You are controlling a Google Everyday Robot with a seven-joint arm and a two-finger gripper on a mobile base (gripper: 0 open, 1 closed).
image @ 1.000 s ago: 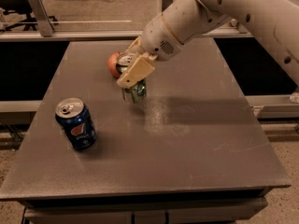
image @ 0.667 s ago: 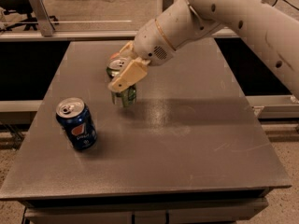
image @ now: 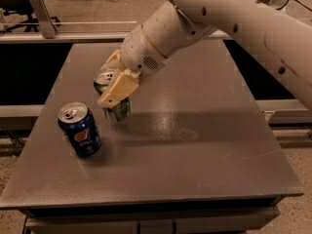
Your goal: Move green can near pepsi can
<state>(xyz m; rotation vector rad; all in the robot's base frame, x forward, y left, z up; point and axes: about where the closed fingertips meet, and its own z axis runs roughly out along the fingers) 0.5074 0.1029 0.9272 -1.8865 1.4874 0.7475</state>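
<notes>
Snugly tool (image: 109, 86) around green can (image: 118, 110)

Dim warm light; tool (image: 113, 97) holding green can (image: 119, 112) shadows table (image: 209, 150) rightward.

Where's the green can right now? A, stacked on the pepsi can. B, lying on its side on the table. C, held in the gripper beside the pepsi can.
C: the gripper is shut on the green can, close to the upright pepsi can but apart from it.
</notes>
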